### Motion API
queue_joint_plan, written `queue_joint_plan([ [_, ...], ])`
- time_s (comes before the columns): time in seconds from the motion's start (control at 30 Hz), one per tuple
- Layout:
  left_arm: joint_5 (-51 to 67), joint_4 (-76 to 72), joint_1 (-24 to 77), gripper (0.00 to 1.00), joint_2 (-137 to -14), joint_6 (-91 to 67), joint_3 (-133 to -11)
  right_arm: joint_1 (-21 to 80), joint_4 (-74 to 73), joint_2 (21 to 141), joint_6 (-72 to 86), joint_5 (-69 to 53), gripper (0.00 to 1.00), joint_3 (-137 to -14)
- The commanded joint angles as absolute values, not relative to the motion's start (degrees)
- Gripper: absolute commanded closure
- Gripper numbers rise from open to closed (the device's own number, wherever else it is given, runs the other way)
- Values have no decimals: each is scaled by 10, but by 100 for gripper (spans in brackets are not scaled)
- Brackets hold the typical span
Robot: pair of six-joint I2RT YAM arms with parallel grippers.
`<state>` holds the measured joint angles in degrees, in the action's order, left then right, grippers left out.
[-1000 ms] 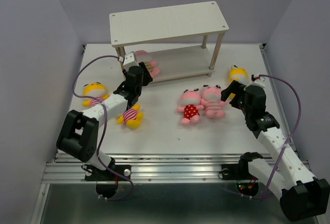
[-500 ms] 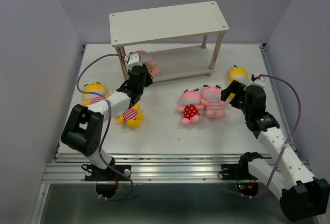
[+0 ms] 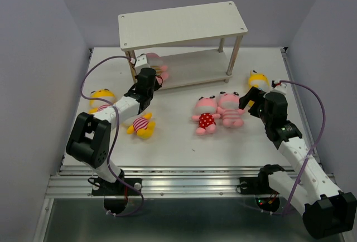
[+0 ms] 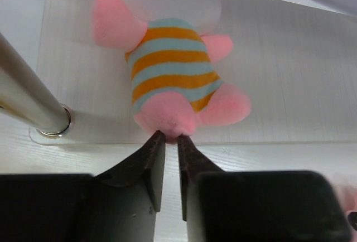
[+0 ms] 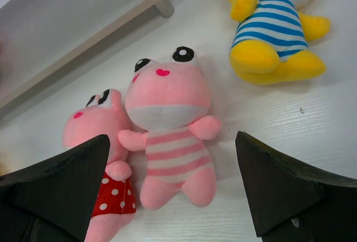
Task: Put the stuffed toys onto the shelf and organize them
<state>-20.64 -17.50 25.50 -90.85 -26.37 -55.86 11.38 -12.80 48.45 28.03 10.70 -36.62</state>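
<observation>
A pink toy with orange and pale blue stripes (image 4: 170,69) lies on the lower board (image 4: 279,74) of the pale shelf (image 3: 181,24), near its left front leg (image 4: 33,108). My left gripper (image 4: 171,137) is at the board's front edge. Its jaws are almost together and the tips pinch the end of that toy's foot. My right gripper (image 5: 172,139) hangs open over the table, its fingers astride the pink-striped toy (image 5: 167,100). The red dotted toy (image 5: 109,197) lies against that one. A yellow blue-striped toy (image 5: 273,30) lies beyond to the right.
Two yellow pink-striped toys lie on the table left of centre, one (image 3: 102,100) near the left edge, the other (image 3: 142,125) beside my left forearm. The shelf's top board is bare. Grey walls close in the table on three sides.
My left gripper has dipped slightly at the lower shelf board and its jaws have narrowed onto the toy's foot. The right arm and the other toys have not moved.
</observation>
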Motion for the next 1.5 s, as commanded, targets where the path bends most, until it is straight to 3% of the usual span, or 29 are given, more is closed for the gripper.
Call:
queue_joint_plan([
  [0.0,-222,-182,243,81,-890,-256,-571,115,-101,483,272,110,0,-365],
  [0.17,-226,-185,238,100,-879,-252,-560,115,-102,483,272,109,0,-365],
  [1.13,-198,-202,234,100,-842,-270,-510,115,-102,475,272,107,0,-362],
  [1.23,-193,-199,233,83,-841,-276,-510,115,-101,475,272,106,0,-362],
  [1.27,-189,-200,234,69,-839,-275,-508,115,-101,475,272,107,0,-362],
  [1.3,-190,-200,234,64,-835,-276,-505,115,-101,476,272,107,0,-362],
  [1.37,-201,-200,234,53,-824,-279,-500,115,-101,476,272,107,0,-362],
  [1.47,-209,-188,234,45,-807,-286,-497,115,-102,476,272,102,0,-363],
])
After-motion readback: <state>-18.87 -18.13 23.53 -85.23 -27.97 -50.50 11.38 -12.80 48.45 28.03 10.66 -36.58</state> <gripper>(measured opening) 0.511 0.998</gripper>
